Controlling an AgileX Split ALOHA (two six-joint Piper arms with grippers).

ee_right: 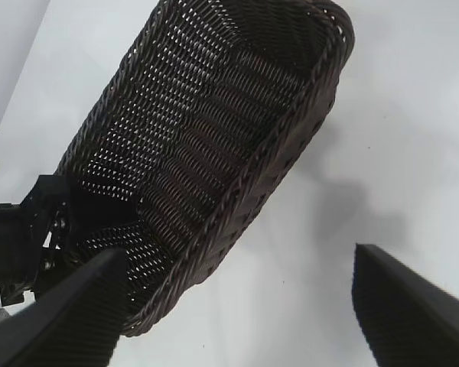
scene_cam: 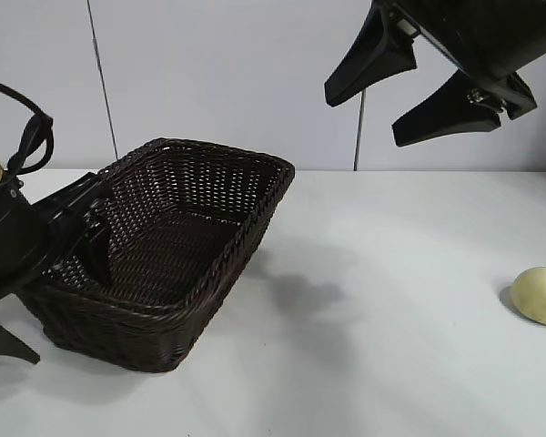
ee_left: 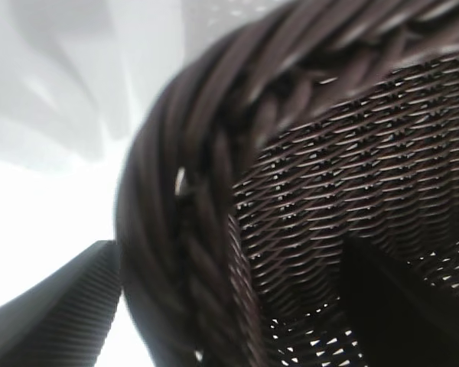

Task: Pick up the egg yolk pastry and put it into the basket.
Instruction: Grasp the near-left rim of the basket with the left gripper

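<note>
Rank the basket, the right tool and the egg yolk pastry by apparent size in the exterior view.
1. basket, plainly largest.
2. right tool, though it hangs nearer the camera, so its rank is unsure.
3. egg yolk pastry, smallest.

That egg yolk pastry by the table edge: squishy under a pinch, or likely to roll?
The egg yolk pastry looks soft: matte, dough-like, creased, so a hard pinch would probably dent it. Its rounded shape may roll if nudged, though it seems to sit flattened on the table. Probably light.
</note>
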